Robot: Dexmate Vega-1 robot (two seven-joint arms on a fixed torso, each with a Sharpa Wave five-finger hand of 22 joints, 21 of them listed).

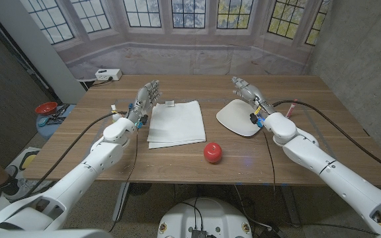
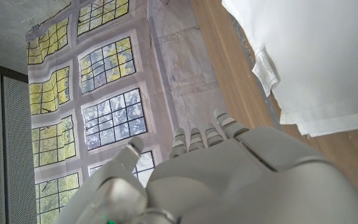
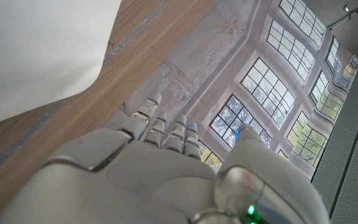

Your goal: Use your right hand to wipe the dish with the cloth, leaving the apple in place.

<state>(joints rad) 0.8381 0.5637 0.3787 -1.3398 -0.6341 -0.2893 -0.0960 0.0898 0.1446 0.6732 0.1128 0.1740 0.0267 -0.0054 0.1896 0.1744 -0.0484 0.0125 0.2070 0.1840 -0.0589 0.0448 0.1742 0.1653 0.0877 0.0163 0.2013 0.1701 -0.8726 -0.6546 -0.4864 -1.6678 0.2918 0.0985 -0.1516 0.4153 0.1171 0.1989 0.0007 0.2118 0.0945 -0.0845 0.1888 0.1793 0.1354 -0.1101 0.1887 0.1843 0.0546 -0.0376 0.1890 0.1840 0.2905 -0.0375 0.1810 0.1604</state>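
While the right hand (image 1: 246, 88) stands open and empty beside the dish (image 1: 239, 118), the cloth (image 1: 176, 122) lies well apart, nearer the open left hand (image 1: 147, 98).

wooden table (image 1: 309, 142) mid frame. white power strip (image 1: 108, 75) upper left at its far edge. red bowl (image 1: 45, 108) far left. window backdrop (image 1: 177, 26) along top.

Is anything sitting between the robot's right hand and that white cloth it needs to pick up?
Yes: the white dish lies between the right robot hand and the cloth. The apple sits nearer the front edge, off that line.
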